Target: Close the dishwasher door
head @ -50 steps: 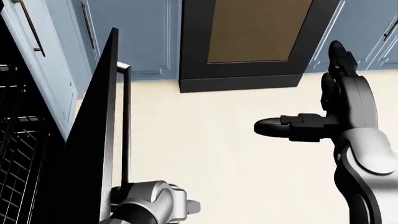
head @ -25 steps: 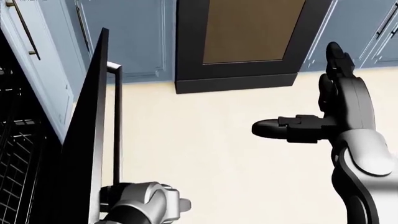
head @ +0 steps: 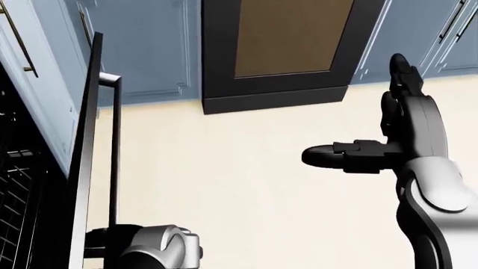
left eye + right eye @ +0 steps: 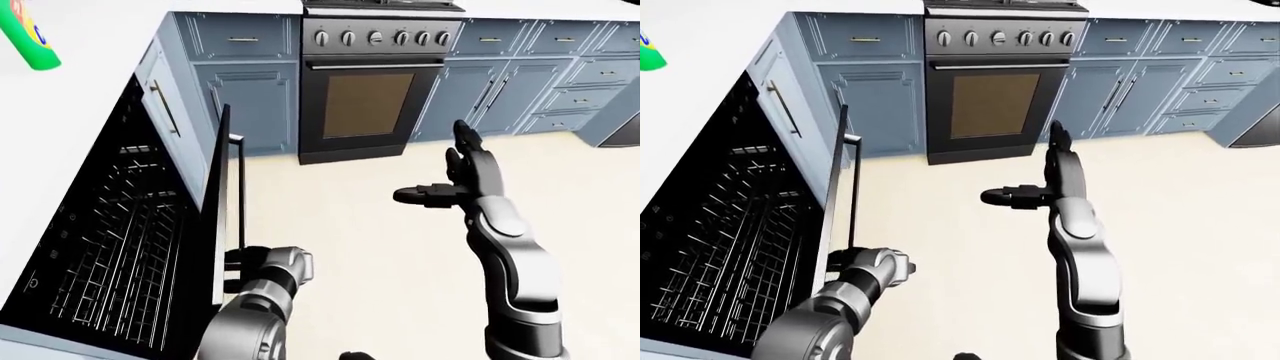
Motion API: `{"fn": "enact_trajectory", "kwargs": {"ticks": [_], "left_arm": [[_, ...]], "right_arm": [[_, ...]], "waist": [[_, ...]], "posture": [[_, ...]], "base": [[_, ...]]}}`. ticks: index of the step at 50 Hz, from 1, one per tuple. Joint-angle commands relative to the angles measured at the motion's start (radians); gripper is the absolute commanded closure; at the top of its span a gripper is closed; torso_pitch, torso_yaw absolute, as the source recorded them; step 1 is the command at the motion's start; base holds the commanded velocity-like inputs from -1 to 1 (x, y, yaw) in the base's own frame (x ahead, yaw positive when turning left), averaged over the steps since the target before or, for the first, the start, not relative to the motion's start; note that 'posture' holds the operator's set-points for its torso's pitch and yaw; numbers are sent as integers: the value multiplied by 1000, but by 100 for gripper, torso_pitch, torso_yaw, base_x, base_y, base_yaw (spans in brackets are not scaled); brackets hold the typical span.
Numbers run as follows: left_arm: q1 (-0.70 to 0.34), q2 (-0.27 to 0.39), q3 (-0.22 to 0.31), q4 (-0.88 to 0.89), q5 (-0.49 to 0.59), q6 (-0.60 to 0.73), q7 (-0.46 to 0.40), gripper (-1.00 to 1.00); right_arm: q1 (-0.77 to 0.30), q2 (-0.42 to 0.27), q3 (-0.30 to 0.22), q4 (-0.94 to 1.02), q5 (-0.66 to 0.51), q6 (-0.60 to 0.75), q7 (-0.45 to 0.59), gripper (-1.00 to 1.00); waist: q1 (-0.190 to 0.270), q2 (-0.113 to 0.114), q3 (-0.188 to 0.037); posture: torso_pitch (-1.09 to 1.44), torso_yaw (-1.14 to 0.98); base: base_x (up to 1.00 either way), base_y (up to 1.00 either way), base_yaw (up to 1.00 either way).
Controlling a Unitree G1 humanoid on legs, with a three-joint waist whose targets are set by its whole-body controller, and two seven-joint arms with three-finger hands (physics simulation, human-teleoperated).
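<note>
My left hand [image 4: 872, 268] is low at the left of the right-eye view, pressed against the outer face of the dishwasher door [image 4: 217, 202], down by the lower end of its long bar handle [image 4: 855, 196]. Fingers hidden against the door, so I can't tell if they're curled on the handle or just pushing flat.

Door is partly raised, standing steep and close to upright, its thin dark edge toward the camera. Still a gap: the open cavity shows at left with the wire racks [image 4: 125, 247] inside. It sits under the white countertop [image 4: 80, 45]. A green bottle [image 4: 28, 37] is at the top left corner on that counter.

My right hand [image 3: 388, 140] is up in free air at the right of the head view, well apart from the door. Fingers spread, thumb sticking out toward the left, other fingers pointing up, holding nothing.

Beyond, at top centre, a stove with oven door [image 4: 368, 105] and a knob row [image 4: 1005, 37], blue cabinets [image 4: 520, 82] either side. Pale cream floor [image 4: 380, 255] between.
</note>
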Motion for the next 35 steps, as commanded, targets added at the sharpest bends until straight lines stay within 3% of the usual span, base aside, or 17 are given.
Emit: {"fn": "enact_trajectory", "kwargs": {"ticks": [1, 10, 21, 35], "left_arm": [[-9, 37, -1, -5, 25, 15, 45, -100], [21, 67, -4, -13, 30, 7, 25, -100], [35, 93, 9, 2, 47, -2, 100, -100], [44, 122, 7, -19, 35, 4, 39, -100]], "right_arm": [[-21, -10, -9, -34, -5, -37, -3, -100], [-22, -3, -2, -40, -8, -31, -7, -100], [-24, -3, -4, -45, -7, -23, -8, -100], [-26, -4, -4, -28, -8, -37, -6, -100]], "waist": [[13, 5, -26], [10, 10, -27], [7, 18, -32], [11, 25, -31]], "posture": [[73, 0], [73, 0], [73, 0], [73, 0]], "base": [[0, 0, 0], [0, 0, 0], [0, 0, 0], [0, 0, 0]]}}
